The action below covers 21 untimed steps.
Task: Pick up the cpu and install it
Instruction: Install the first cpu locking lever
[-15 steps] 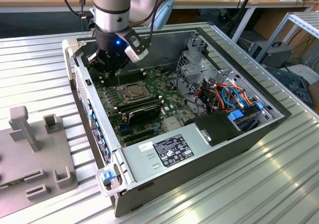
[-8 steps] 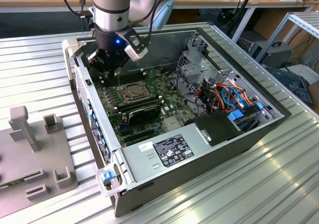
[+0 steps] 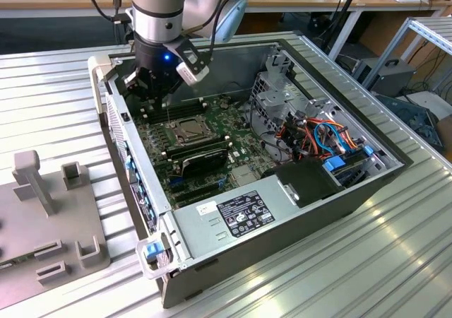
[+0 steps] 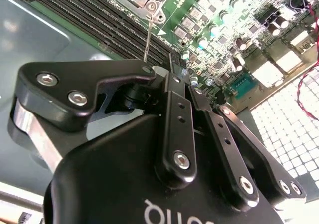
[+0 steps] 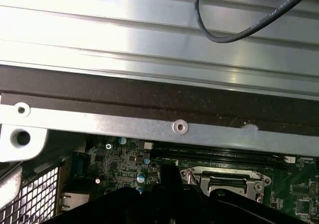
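My gripper (image 3: 150, 104) hangs low inside the open computer case (image 3: 106, 106), over the motherboard (image 3: 212, 120) near the case wall at the exterior view's left. In the second wrist view its black fingers (image 4: 172, 119) meet at the tips of the gripper (image 4: 180, 77), with nothing seen between them. A thin metal lever (image 4: 148, 35) rises from the socket corner and ends behind the gripper's link. The shiny socket frame (image 3: 191, 128) (image 5: 227, 184) lies just beside the gripper. I cannot make out the cpu itself; the frame's middle looks dark grey.
Memory slots (image 4: 99, 20) run beside the socket. A long black card (image 3: 205, 159), a drive cage (image 3: 275, 92), coloured cables (image 3: 325, 138) and a power supply (image 3: 233, 215) fill the case. A grey fixture (image 3: 49, 212) sits on the ribbed table at the exterior view's left.
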### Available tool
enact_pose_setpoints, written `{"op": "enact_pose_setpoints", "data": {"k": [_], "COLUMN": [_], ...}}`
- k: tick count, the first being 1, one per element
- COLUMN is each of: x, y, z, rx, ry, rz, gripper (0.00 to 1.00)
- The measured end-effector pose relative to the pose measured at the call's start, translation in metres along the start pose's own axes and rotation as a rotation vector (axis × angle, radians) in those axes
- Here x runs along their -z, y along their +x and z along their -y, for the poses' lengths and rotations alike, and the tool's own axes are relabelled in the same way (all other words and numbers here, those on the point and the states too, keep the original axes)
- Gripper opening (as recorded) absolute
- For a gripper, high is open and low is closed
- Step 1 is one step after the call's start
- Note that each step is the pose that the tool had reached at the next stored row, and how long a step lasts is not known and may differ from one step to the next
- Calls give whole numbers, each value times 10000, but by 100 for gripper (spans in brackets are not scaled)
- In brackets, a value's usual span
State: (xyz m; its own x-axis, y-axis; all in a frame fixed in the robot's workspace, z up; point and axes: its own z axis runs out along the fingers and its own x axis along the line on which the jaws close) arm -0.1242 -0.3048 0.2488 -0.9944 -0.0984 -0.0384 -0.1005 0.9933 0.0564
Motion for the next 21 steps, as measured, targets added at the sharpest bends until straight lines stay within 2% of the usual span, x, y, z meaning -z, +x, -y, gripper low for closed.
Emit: {"op": "enact_pose_setpoints", "data": {"k": [2,3,7,10,13,15,19,21], "x": [0,0,0,-2,-4,-8,-12,-12], "y": [-1,-2,-15,-58,-122,-226,-349,-355], "z": [-2,-3,-1,3,10,21,33,34], "rx": [45,45,49,47,48,48,48,46], "ry": [-183,-193,-193,-194,-193,-194,-194,-194], "rz": [15,16,15,16,15,16,16,16], "gripper": [11,11,11,11,11,11,11,11]}}
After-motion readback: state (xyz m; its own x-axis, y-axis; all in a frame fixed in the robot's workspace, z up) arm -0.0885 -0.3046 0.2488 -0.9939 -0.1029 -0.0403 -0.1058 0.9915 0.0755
